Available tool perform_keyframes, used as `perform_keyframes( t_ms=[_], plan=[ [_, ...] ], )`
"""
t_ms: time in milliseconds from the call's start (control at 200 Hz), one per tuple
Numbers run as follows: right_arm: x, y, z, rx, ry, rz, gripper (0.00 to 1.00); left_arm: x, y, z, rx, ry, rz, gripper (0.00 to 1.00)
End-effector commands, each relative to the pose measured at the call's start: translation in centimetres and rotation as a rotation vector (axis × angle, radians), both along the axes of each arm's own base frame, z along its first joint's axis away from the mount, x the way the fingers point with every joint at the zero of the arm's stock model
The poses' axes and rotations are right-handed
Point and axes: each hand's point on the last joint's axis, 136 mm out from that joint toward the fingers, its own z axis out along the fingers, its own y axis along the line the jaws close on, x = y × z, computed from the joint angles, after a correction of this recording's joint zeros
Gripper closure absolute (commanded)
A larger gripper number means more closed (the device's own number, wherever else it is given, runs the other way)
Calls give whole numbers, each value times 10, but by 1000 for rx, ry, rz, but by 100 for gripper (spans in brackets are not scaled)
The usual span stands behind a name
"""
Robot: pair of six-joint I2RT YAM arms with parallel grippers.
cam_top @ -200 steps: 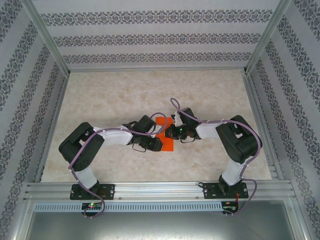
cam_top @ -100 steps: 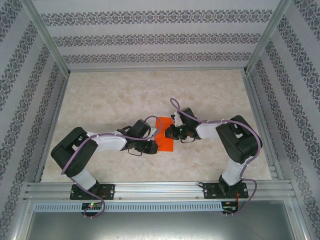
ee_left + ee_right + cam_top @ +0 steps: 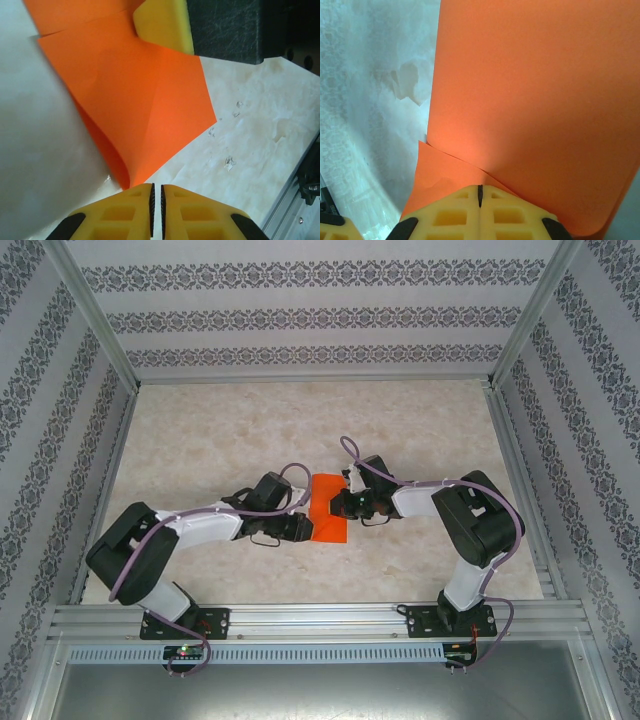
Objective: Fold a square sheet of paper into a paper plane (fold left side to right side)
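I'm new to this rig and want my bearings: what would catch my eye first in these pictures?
The bright orange square sheet of paper, folded over with one layer lifting, stands out at the middle of the pale marbled table. Both arms bend inward to it: the left gripper, slightly open, at its left edge, the right gripper, shut, on its right side.

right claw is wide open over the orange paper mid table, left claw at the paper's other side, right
No: the right claw is shut, not wide open; the right wrist view shows its fingertips together at the orange paper. The rest stands: paper mid table, left claw at its other side.
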Motion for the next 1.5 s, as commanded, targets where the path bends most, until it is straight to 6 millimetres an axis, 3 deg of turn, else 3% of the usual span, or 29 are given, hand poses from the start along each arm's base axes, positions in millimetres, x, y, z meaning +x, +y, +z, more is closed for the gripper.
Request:
perform_keyframes(
  t_ms=[0,125,345,575,729,914,1209,1494],
  plan=[
    [-12,-15,-17,-94,51,-13,100,10,-12,3,-53,5,-11,84],
    [-13,-15,-18,-95,54,-11,100,14,-13,-4,-35,5,-6,83],
    [-12,-15,-11,-86,34,-5,100,16,5,-29,83,24,49,86],
    [-6,-11,22,-38,-62,-3,100,6,13,-44,114,55,57,89],
    [-17,-2,35,-22,-108,15,100,4,13,-48,122,57,52,89],
    [-36,14,29,-66,-124,66,100,4,13,-50,149,55,42,89],
    [-37,32,22,-101,-125,126,100,3,14,-53,180,53,35,90],
    [-39,27,5,-160,-100,130,100,2,18,-56,210,61,41,90]
  ],
)
